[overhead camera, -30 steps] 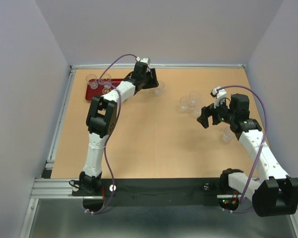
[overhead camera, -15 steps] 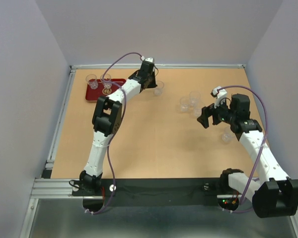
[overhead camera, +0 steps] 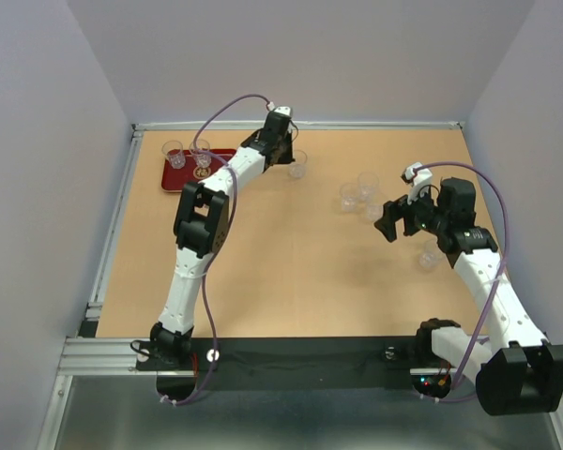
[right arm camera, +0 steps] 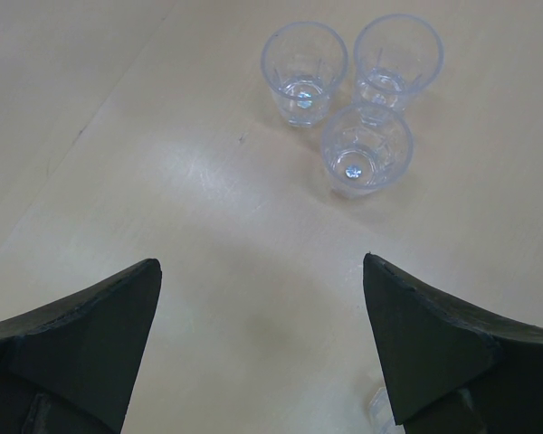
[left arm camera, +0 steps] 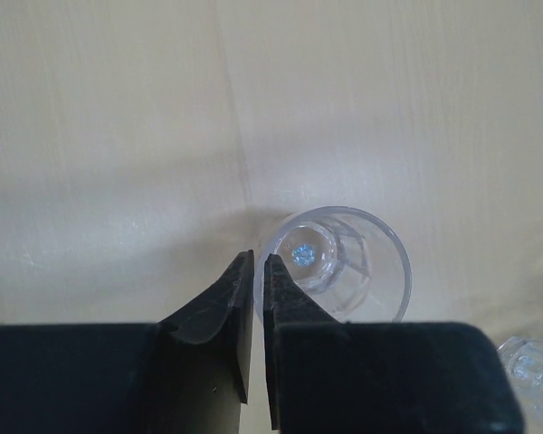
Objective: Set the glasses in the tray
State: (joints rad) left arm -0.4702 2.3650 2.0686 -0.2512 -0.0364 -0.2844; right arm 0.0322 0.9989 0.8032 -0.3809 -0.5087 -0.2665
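Tan wooden table, work split one arm per side.

Dark red rectangular raised-rim tray sits at 10 o'clock of the table. Its right end is hidden under the white-and-black left arm. It's parked on that side, so I'd judge the left arm does the drop-offs.

Left gripper is stretched out to the table's 12 o'clock, pointing down. Its black fingers are nearly together, with only a thin slit and a glass's wall in it. That's too narrow to go around a cup, so it has closed on the cup's wall.

Right gripper is spread wide and empty, aimed at its targets. The wide span suits grabbing a cup from outside.

Small clear round drinking glasses, seven in view:
- two tray glasses stand upright in the tray's far-left end, so 2 of 7 are done
- lone glass is upright, mouth up, pinched by its wall in the left gripper
- cluster of three sits at the table's 2 o'clock, and at 12–1 o'clock in the right wrist view; they're packed close, so the nearest one is the clean pick and the neighbours risk a knock
- seventh glass stands at 3 o'clock, next to the right arm
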